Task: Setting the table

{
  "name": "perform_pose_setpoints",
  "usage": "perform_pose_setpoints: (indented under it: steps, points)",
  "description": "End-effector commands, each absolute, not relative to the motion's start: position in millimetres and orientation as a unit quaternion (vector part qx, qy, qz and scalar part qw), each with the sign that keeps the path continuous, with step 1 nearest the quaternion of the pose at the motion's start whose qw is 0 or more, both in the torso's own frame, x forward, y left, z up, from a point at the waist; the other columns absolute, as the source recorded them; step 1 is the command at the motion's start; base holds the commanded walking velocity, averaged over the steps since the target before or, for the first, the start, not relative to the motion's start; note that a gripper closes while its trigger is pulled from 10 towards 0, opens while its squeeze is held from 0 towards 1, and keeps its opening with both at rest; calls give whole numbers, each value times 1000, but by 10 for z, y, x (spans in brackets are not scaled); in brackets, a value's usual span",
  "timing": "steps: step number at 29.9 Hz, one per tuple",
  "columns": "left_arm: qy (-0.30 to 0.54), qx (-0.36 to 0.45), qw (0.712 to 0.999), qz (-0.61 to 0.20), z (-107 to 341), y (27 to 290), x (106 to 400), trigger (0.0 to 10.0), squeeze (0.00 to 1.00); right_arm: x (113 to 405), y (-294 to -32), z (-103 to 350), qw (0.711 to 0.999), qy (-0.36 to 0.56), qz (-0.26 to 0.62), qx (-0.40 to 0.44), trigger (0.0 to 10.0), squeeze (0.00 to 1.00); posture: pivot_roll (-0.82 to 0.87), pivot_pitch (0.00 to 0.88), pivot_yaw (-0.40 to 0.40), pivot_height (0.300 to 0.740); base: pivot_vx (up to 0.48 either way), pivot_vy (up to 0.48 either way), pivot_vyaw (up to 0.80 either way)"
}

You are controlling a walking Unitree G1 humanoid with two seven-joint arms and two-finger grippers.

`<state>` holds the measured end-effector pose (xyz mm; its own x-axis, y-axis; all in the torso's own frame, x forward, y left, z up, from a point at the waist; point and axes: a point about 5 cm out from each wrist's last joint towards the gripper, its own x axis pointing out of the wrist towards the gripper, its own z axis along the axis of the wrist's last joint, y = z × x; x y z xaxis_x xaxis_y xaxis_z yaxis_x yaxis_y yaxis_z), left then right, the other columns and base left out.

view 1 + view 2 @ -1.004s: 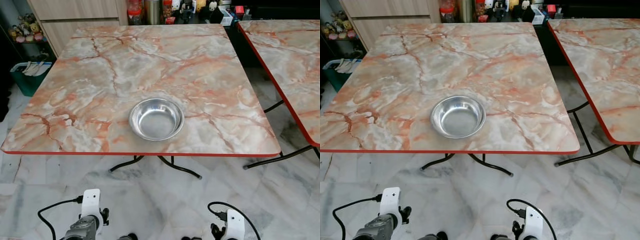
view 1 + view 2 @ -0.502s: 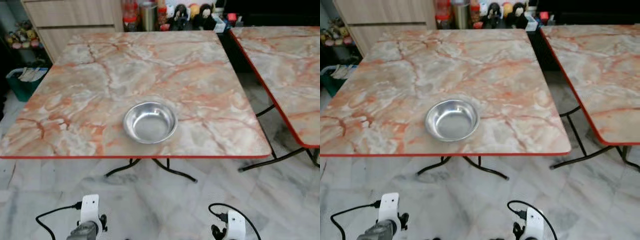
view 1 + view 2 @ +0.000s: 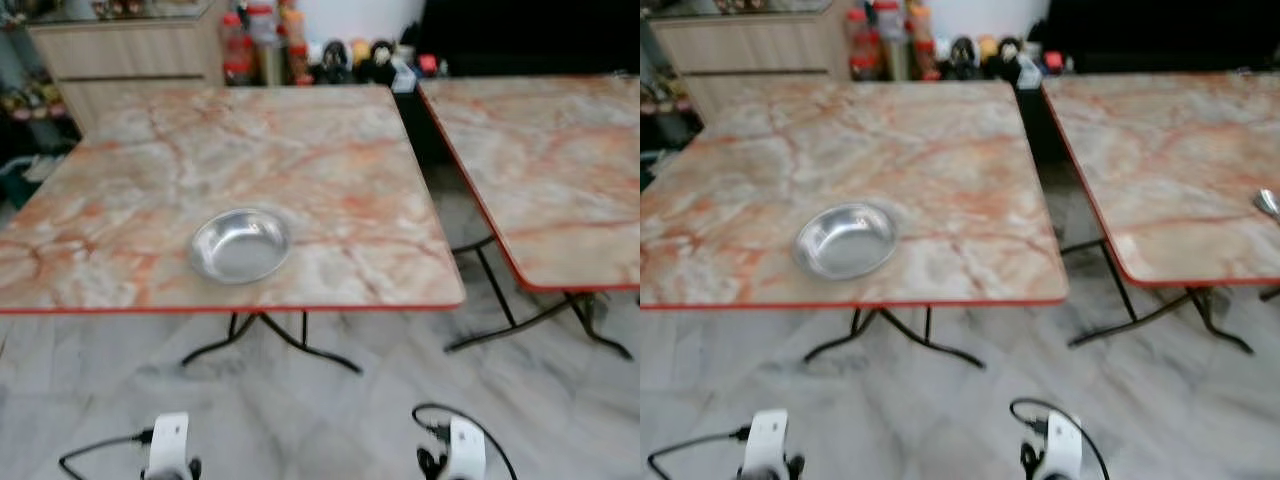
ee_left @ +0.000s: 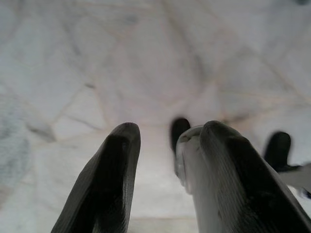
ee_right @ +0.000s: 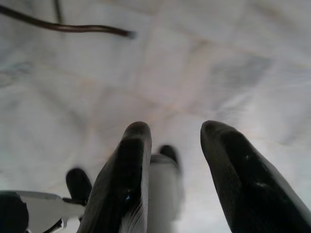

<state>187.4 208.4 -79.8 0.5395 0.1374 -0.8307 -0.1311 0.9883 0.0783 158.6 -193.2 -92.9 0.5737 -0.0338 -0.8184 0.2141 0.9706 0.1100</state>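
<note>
A steel bowl (image 3: 240,245) is sitting alone near the front edge of the marble-patterned table (image 3: 300,150), at about seven o'clock from the table's middle. It is shallow, round and shiny, standing upright and looking empty, though blur is softening the detail. Judging from this, one piece of the setting is in place and the rest is waiting: no plate, cup or cutlery is lying beside the bowl. At three o'clock a second table (image 3: 1160,160) is standing close by, with what may be a spoon (image 3: 1267,203) showing at its right edge, too small to be sure. At twelve o'clock, bottles and small figures (image 3: 300,55) are crowding the far wall. Both arms are moving over the pale marble floor (image 3: 330,420). The left pincer (image 4: 165,160) is hanging partly open, holding nothing; the right pincer (image 5: 175,150) is likewise gaping and empty.
</note>
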Motion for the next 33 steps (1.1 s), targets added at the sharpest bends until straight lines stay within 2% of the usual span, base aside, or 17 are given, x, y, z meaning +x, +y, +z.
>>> perform_pose_setpoints:
  steps: [1,7,15,22,28,33]
  points:
    - [483,12,872,85,-812,2177,1812,10000,0,1633,-1877,-916,885,451,-64,101,10000,0,-70,39,10,740,0,-398,0]
    - [487,16,870,73,-827,2161,1786,10000,0,1633,-1875,-915,886,449,-62,103,10000,0,-70,34,12,740,259,-392,364]
    - [492,19,868,68,-842,2133,1768,10000,0,1627,-1866,-918,886,450,-58,99,10000,0,-75,32,16,740,273,-390,0]
    - [495,22,866,66,-842,2139,1768,10000,0,1649,-1838,-911,888,447,-55,99,10000,0,-72,68,20,740,321,-353,641]
    - [496,21,866,64,-848,2184,1733,10000,0,1661,-1844,-907,887,445,-65,108,10000,0,-67,100,19,740,302,-371,0]
    - [496,24,866,59,-848,2229,1707,10000,0,1690,-1854,-894,888,442,-69,110,10000,0,-64,120,18,740,0,-426,0]
